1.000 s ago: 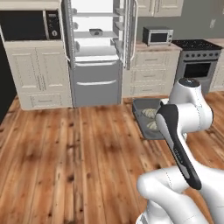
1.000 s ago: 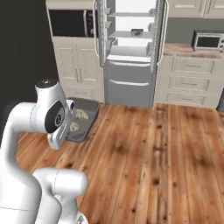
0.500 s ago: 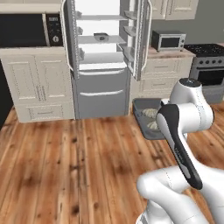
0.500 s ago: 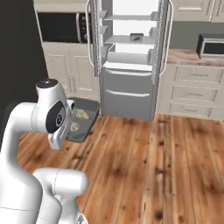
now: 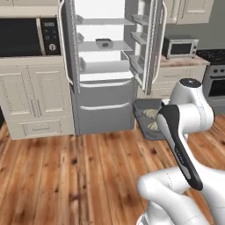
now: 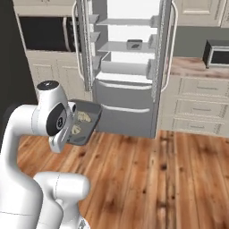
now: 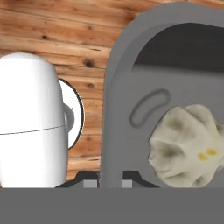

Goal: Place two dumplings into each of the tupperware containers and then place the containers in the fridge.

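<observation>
A dark grey tupperware container (image 5: 141,107) (image 6: 91,105) hangs in the air in front of the arm, above the wooden floor. Two dumplings (image 5: 151,114) (image 6: 83,117) lie in it. In the hand view my gripper (image 7: 109,180) is shut on the rim of this container (image 7: 119,105), with one dumpling (image 7: 190,143) lying close beside the fingers. The fridge (image 5: 103,95) (image 6: 128,96) stands straight ahead with both upper doors swung open. A second tupperware container (image 5: 104,42) (image 6: 134,44) sits on a middle shelf inside it.
A built-in microwave (image 5: 27,37) and cream cabinets (image 5: 37,101) stand left of the fridge. To its right a counter (image 6: 197,67) carries a small silver oven (image 5: 179,46), with a stove (image 5: 216,78) beyond. The open fridge doors (image 5: 150,41) jut out on both sides.
The whole picture has shifted: the base has driven closer to the fridge, which looms larger and more central. The arm holds the container in the same pose.
</observation>
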